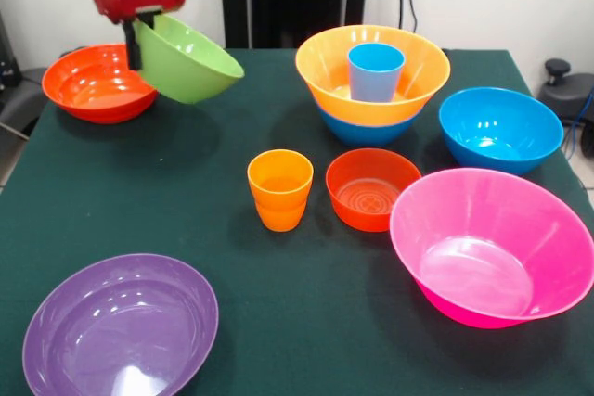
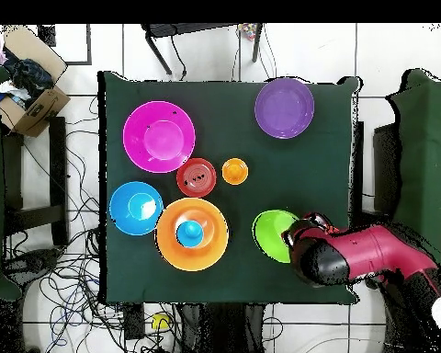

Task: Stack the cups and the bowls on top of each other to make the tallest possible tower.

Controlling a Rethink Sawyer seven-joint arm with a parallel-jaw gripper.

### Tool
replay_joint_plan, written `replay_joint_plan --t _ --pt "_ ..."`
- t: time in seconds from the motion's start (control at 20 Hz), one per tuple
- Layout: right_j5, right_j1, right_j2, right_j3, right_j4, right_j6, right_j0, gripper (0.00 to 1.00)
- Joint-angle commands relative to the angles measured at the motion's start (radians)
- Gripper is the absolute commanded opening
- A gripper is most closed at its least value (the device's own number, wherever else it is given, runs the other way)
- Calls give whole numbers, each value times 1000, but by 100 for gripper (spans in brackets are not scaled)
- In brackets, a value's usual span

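The lime green bowl (image 1: pixel 190 59) is held up off the table by the gripper (image 1: pixel 141 32), tilted so its opening is turned partly toward the right of the front view; its rim is pinched by the dark fingers, so the gripper is clamped on that bowl. Just behind and beside the gripper, toward the table's corner in the front view, a red-orange bowl (image 1: pixel 96 83) is seen sitting on the cloth, partly hidden by the green one. Well away from the gripper, across the table's far edge, the tower so far (image 1: pixel 373 81) is found: a blue bowl at the bottom, a wide orange bowl (image 1: pixel 320 67) nested in it, and the light blue cup (image 1: pixel 376 71) stood upright inside that. Next to that pile, further from the gripper, another blue bowl (image 1: pixel 500 129) is set on its own. Nearer the middle of the table an orange cup (image 1: pixel 279 189) is placed, looking like two cups nested, with a small red-orange bowl (image 1: pixel 372 188) just beside it, not quite touching as far as can be told. The big pink bowl (image 1: pixel 494 246) and the purple bowl (image 1: pixel 121 326) are left at the front camera's edge, well apart from the gripper. Everything is laid out on the dark green table (image 1: pixel 232 275); in the overhead view the red arm (image 2: pixel 353 257) is seen reaching in over the green bowl.
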Motion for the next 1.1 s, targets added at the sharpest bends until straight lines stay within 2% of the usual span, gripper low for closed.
replay_joint_plan --t 0.05,0.25,0.5,0.6,0.8,1.1 --pt "193 -113 184 42 201 -360 -31 0" --pt "196 -166 281 101 323 -300 -55 0" --pt "176 -197 405 141 430 -226 -59 0" --pt "184 -207 394 137 460 -153 -22 0" --pt "123 -164 321 117 444 -11 86 0" --pt "37 -102 241 108 456 96 169 0"
